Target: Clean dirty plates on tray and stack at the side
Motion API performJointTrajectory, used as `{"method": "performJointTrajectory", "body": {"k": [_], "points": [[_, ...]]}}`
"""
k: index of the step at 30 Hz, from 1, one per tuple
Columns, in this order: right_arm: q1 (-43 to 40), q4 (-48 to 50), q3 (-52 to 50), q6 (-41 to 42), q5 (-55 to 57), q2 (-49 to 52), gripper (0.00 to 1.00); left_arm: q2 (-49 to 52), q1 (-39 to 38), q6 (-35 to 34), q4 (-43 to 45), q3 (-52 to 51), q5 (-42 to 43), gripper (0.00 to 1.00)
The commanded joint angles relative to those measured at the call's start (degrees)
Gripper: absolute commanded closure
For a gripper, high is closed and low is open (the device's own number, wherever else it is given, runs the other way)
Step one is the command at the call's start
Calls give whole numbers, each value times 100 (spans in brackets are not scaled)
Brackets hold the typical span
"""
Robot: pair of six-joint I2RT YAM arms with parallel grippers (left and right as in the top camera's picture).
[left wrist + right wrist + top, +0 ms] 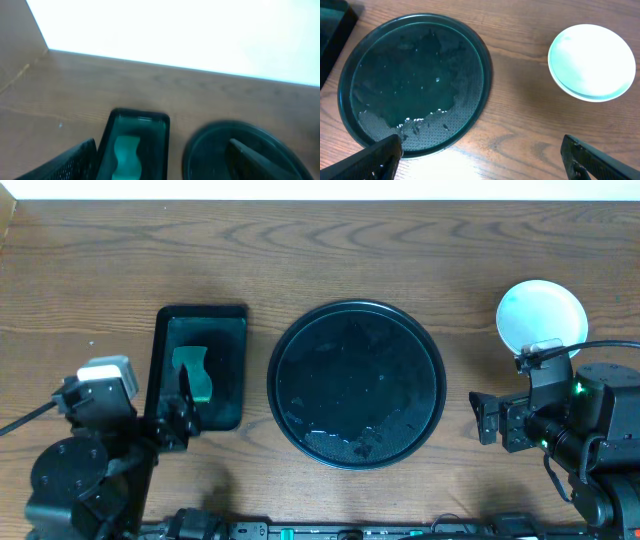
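The round black tray lies mid-table with no plates on it, only a wet film and droplets; it also shows in the right wrist view and the left wrist view. The plates sit stacked on the table at the far right, a white one on top with a mint rim under it. My left gripper hangs open over the near end of the rectangular tray. Open too, my right gripper is above bare wood between the round tray and the stack.
A smaller rectangular black tray holding a green sponge stands left of the round tray. Both arms fill the near corners of the overhead view. The table's far edge meets a bright white wall.
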Motion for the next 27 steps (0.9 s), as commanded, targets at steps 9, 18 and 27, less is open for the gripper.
{"method": "performJointTrajectory", "body": {"k": [9,18,27], "points": [[46,-7,74,-74,-26,-2,1,-1888,94,133,2691,-2507,-181,18],[46,-9,74,-74,-26,-2,1,-3112,319,-61,3681,-4013,-177,18],[46,-9,74,-74,-26,-2,1,-3373,334,-85,5123,-5012,-50,18]]}}
